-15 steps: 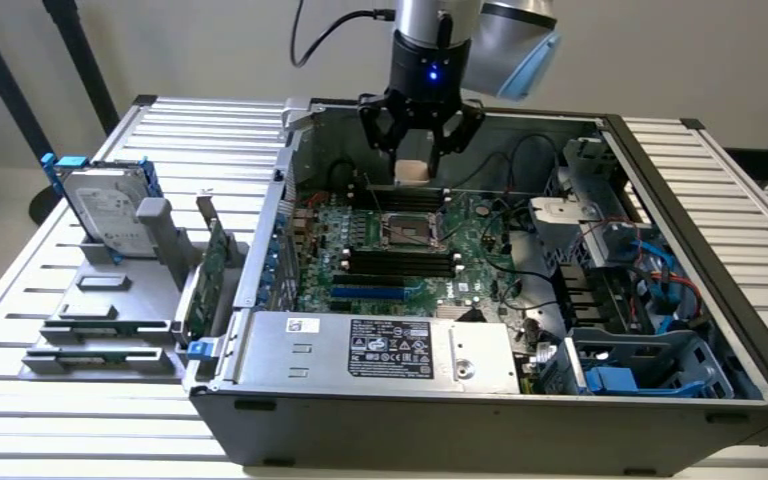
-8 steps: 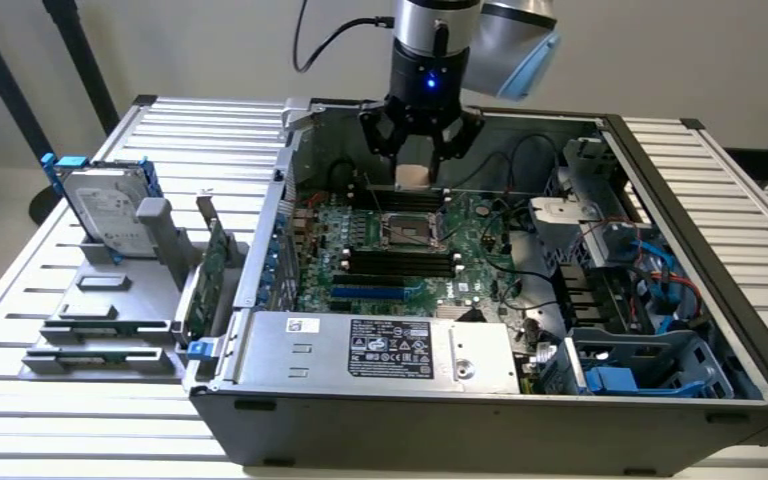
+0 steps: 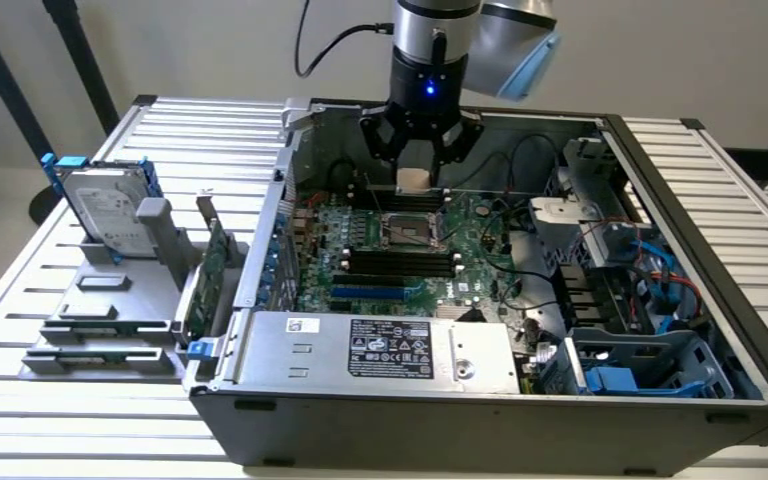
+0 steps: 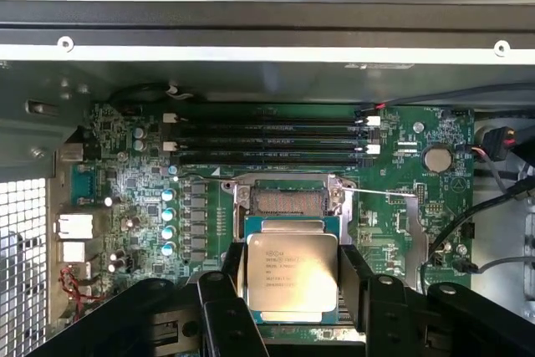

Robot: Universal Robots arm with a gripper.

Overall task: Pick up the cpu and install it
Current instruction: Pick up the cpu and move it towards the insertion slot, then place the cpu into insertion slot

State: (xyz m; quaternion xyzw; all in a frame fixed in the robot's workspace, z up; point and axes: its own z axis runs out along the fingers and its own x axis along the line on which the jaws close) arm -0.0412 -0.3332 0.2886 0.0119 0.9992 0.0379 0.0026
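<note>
- The gripper [image 3: 415, 186] hangs from the arm inside the open computer case [image 3: 491, 430], above the motherboard [image 4: 401, 232].
- Its black fingers [image 4: 358, 286] are closed on two opposite edges of the cpu [image 4: 292, 277], which they hold flat with its metal top facing up.
- The cpu is in the air, near the open socket [image 4: 288, 201] and not seated in it.
- The cpu's dull silver lid carries several lines of dark print. A short brand word heads them, but the letters are too small to read with certainty.
- The socket's bare contact field shows grey inside a metal frame.
- Three long black memory slots [image 4: 267, 141] lie side by side just beyond the socket, on the side away from the cpu.
- A round coin battery [image 4: 437, 158] sits on the board, off to one side of the socket.
- A silver power supply [image 3: 291, 345] lies in the case, on the camera's side of the socket in the exterior view. Its black label [image 3: 391, 349] has white text and approval marks, none of them legible.
- Well apart from the socket, outside the case on the slatted surface [image 3: 64, 420], a hard drive [image 3: 107, 210] with a blue bracket stands in a grey rack. A green circuit card [image 3: 204, 275] stands upright between it and the case.
</note>
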